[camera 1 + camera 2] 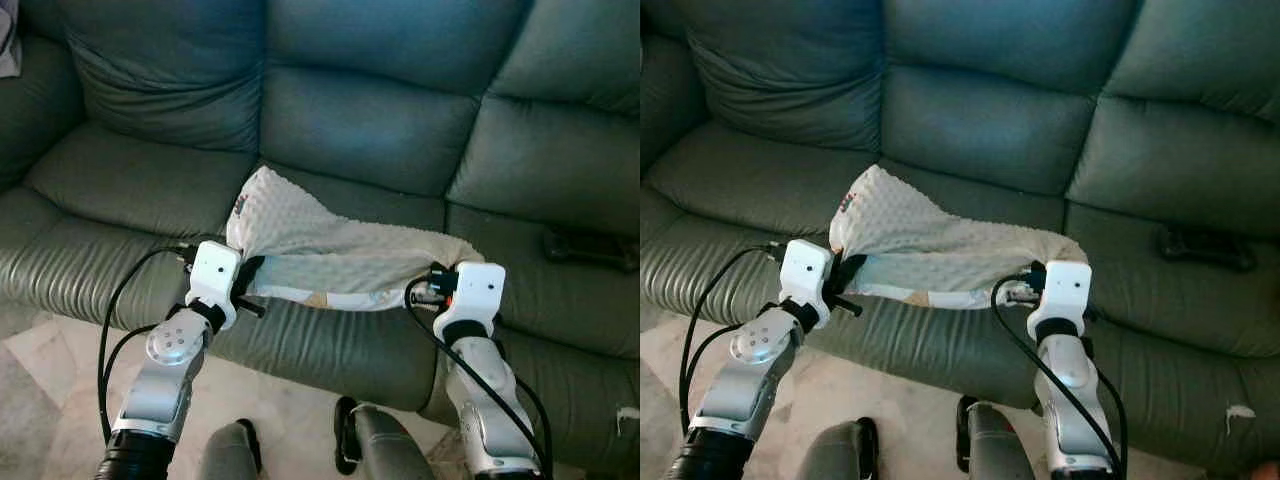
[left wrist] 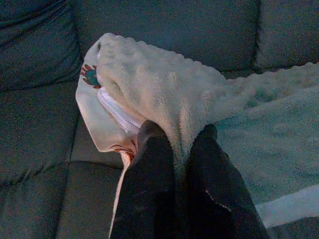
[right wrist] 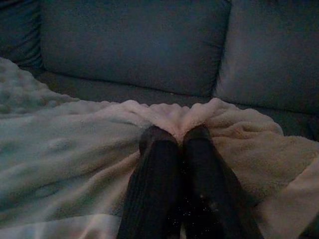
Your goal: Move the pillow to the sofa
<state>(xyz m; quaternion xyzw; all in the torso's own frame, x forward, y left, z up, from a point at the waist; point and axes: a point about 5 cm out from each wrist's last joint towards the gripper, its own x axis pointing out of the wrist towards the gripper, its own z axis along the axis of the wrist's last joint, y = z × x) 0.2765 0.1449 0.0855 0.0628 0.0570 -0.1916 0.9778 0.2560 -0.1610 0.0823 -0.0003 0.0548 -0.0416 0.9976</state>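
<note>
Arms reach forward side by side. Left tool (image 2: 182,149) and right tool (image 3: 180,137) each pinch an end of the cream pillow (image 1: 330,250), stretched between them just above the sofa (image 1: 380,130) seat.

Pretty clearly someone's living room in a home: a big dark green leather sofa (image 1: 360,130) with plump back cushions and ribbed seat fronts takes up most of the view. There's a dark remote-like thing (image 1: 590,247) left lying on the seat at the robot's right, and the floor (image 1: 290,410) in front is pale marble-look tile. A soft cream pillow (image 1: 330,250) on the seat edge adds to the lived-in feel.
</note>
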